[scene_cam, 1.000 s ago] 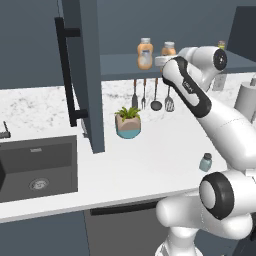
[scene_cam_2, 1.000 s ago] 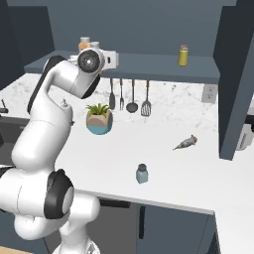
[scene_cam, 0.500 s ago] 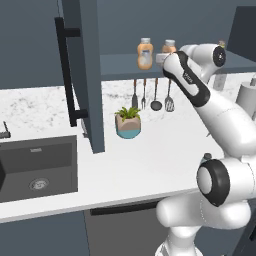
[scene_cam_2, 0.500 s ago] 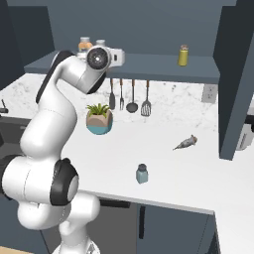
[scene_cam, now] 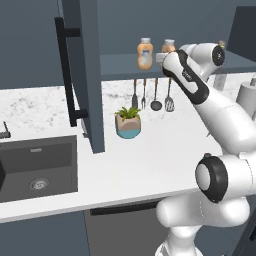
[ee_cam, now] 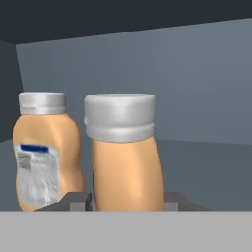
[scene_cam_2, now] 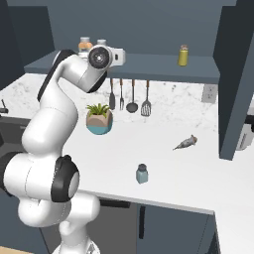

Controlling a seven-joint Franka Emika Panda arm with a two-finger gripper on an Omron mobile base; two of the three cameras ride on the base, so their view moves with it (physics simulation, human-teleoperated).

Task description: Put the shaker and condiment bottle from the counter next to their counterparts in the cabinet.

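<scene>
Since a second ago the arm has pushed a bit further toward the cabinet (scene_cam: 82, 60) shelf, elbow bent high, forearm reaching level over the surface (scene_cam_2: 198, 168). End effector (ee_cam: 128, 203) is clenched on the condiment bottle (ee_cam: 125, 157), held upright just beside its twin (ee_cam: 43, 152) at shelf height; whether its base touches the shelf I can't tell. Count: two orange bottles, both up there. Two shakers, the teal-grey shaker (scene_cam_2: 142, 173) alone on the surface near the front edge, the yellow-green one (scene_cam_2: 183, 55) on the shelf well to the right. One potted plant (scene_cam: 128, 122), four hanging utensils (scene_cam: 151, 95).
</scene>
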